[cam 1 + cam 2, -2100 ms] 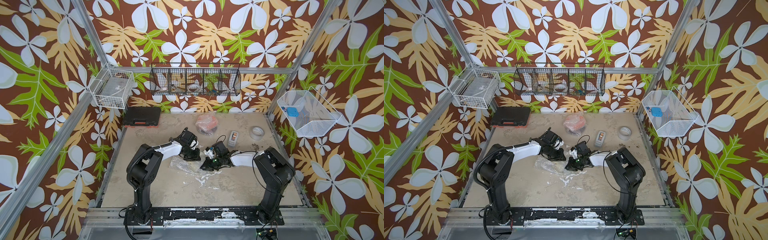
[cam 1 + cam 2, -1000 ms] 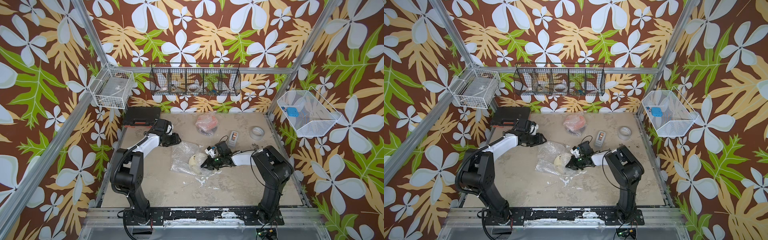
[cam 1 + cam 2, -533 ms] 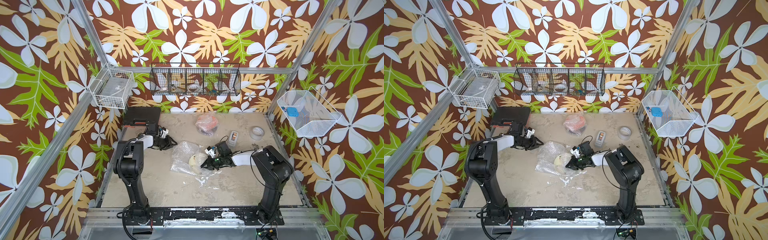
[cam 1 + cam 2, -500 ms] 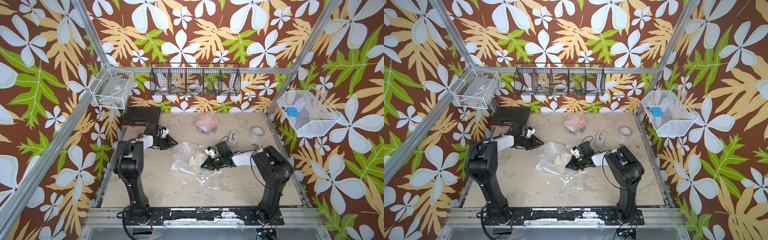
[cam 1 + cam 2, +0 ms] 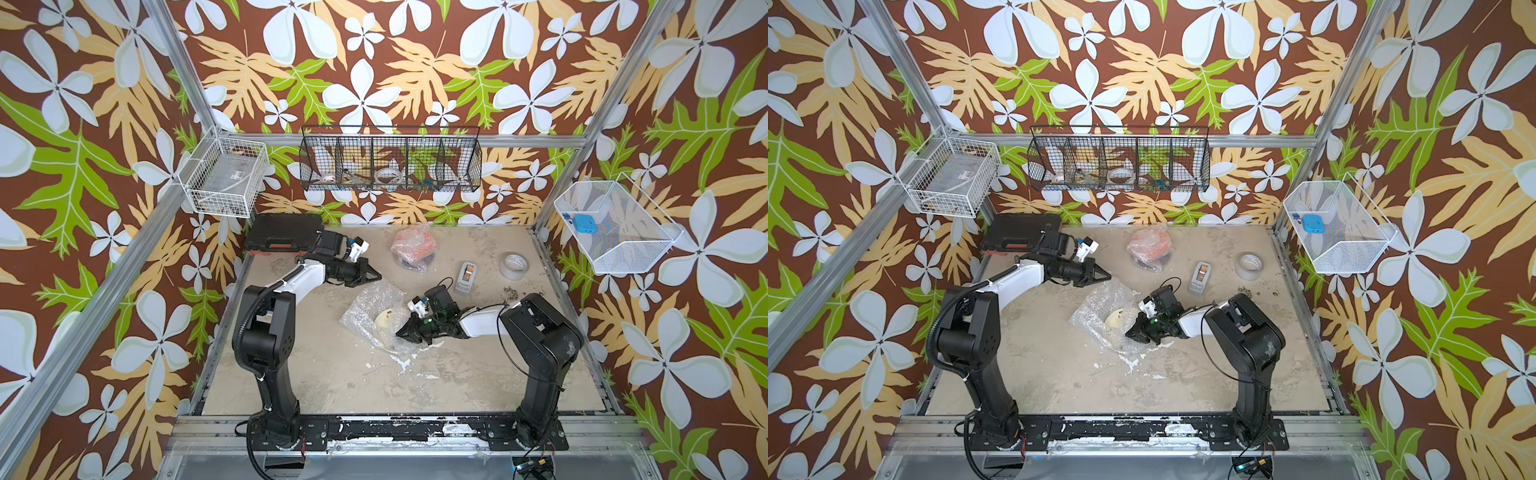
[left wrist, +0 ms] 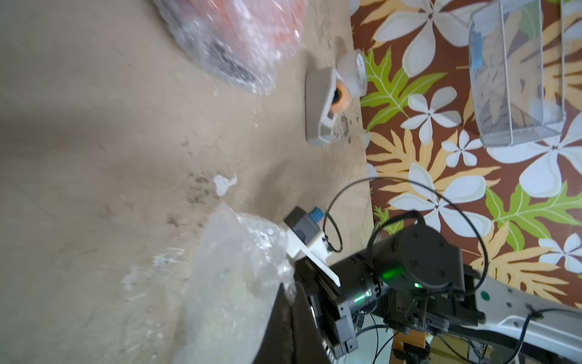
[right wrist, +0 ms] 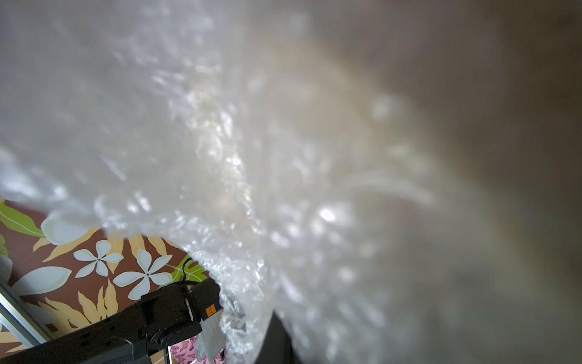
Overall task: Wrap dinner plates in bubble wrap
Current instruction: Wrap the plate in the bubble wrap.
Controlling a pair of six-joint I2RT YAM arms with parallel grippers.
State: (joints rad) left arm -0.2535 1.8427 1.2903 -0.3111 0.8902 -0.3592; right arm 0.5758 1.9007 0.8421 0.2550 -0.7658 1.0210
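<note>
Where the right gripper bites: the right gripper [image 5: 402, 332] lies low over the table [image 5: 332, 382], jaws together on a bunched fold of the bubble wrap [image 5: 365, 309] at the sheet's near-right edge. Blurred wrap fills its wrist view.
Left gripper: the left gripper [image 5: 375, 275] has its jaws together, tips at the far corner of the same sheet. I cannot tell whether a fold is caught between them.
Bubble wrap, place: one clear, rumpled sheet lies mid-table between the two grippers, partly under the plate and partly drawn over it.
Cream plate: the cream plate [image 5: 385, 321] rests on the sheet just beside the right gripper. Only a crescent is bare; the rest is under wrap.
Orange plate: the orange plate [image 5: 411, 245] is at the back of the table, well apart and already bundled in wrap.
Wrap, handling: probably light, limp, springy and slick. A folded flap is likely to spring open once released. Best pinched at a corner or edge, through every layer there.
Plate, handling: probably stiff, heavier, glossy and breakable. Better held through the wrap or pinned flat than gripped by the bare rim.
Step, judged: the far flap is about to be drawn over the plate while the near edge is held.
Farther out: a tape dispenser [image 5: 467, 276] and a white tape roll [image 5: 514, 266] sit toward the right wall.
</note>
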